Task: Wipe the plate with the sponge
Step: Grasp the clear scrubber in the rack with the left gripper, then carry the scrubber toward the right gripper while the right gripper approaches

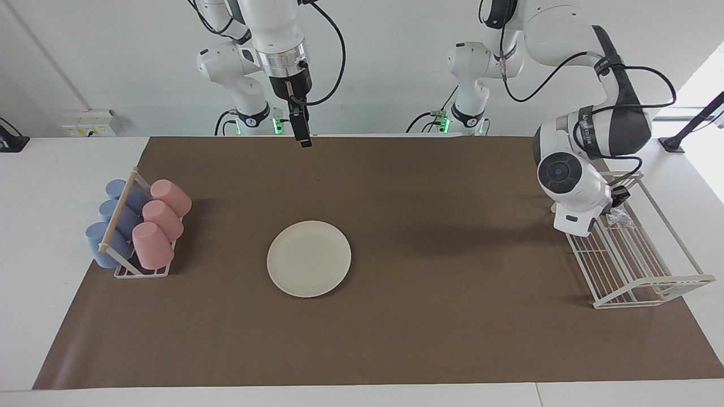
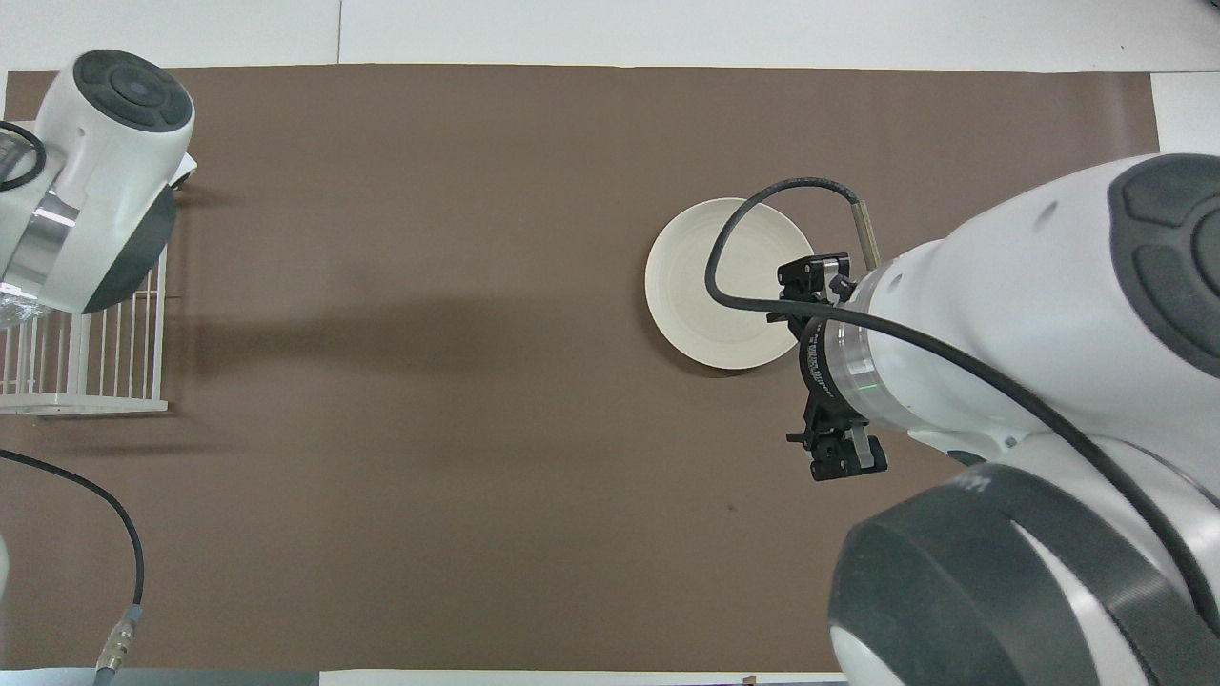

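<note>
The cream-white plate (image 1: 309, 259) lies flat on the brown mat, mid-table toward the right arm's end; it also shows in the overhead view (image 2: 710, 283), partly covered by the right arm's wrist. The silvery speckled sponge (image 1: 619, 217) is held over the white wire rack (image 1: 639, 265) at the left arm's end; a sliver of it shows at the overhead view's edge (image 2: 10, 310). My left gripper (image 1: 611, 213) is over the rack, holding the sponge, its fingers hidden by the hand. My right gripper (image 1: 305, 141) hangs in the air over the mat near the plate.
A small rack holds pink cups (image 1: 161, 221) and blue cups (image 1: 110, 226) lying on their sides at the right arm's end. The brown mat (image 1: 452, 316) covers most of the table. The wire rack also shows in the overhead view (image 2: 86, 372).
</note>
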`<state>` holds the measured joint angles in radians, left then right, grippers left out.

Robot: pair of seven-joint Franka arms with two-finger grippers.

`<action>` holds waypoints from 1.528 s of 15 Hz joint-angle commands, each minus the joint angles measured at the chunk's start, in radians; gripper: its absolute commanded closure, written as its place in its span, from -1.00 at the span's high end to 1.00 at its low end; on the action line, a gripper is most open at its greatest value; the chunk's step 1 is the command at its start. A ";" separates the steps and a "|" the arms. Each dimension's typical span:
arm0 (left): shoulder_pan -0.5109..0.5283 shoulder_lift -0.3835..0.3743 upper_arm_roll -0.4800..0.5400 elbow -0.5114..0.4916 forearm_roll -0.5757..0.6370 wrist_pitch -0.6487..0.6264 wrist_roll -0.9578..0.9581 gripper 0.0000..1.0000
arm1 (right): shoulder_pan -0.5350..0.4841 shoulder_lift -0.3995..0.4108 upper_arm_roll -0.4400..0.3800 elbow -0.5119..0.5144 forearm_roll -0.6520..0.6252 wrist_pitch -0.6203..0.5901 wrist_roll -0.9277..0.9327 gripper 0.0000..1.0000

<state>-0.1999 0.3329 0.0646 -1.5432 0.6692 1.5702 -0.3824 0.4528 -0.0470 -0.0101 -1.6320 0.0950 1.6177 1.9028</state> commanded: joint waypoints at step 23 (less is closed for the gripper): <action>0.226 -0.594 0.004 -0.692 -1.930 0.071 0.336 -1.00 | 0.016 -0.024 0.022 -0.031 0.066 0.086 0.054 1.00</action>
<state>0.0569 -0.1479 0.0678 -2.0825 -1.1778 1.5922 -0.1095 0.4544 -0.0478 -0.0034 -1.6329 0.1480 1.6586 1.9084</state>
